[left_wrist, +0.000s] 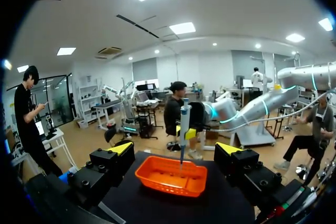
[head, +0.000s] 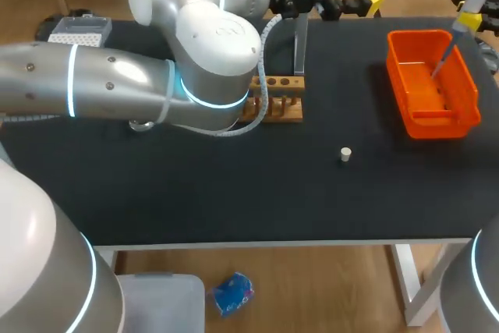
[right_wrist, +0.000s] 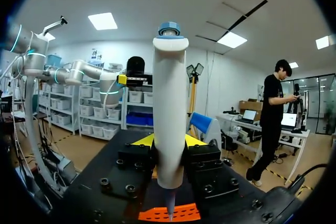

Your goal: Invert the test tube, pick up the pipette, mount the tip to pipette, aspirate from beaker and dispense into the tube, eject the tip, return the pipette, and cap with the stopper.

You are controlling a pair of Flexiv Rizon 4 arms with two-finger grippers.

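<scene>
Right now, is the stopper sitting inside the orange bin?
No, the stopper lies on the black table, out in the open and apart from the orange bin.

Orange basket [head: 443,124] at the black table's [head: 234,193] far right, wooden rack [head: 282,107] near mid-table.

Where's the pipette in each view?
Head: pipette at far right edge, tip over the orange bin.
Left wrist: pipette ahead of the open left hand, upright over the bin.
Right wrist: pipette gripped in the right hand, bin under it.
Shared landmark: the orange bin.
</scene>
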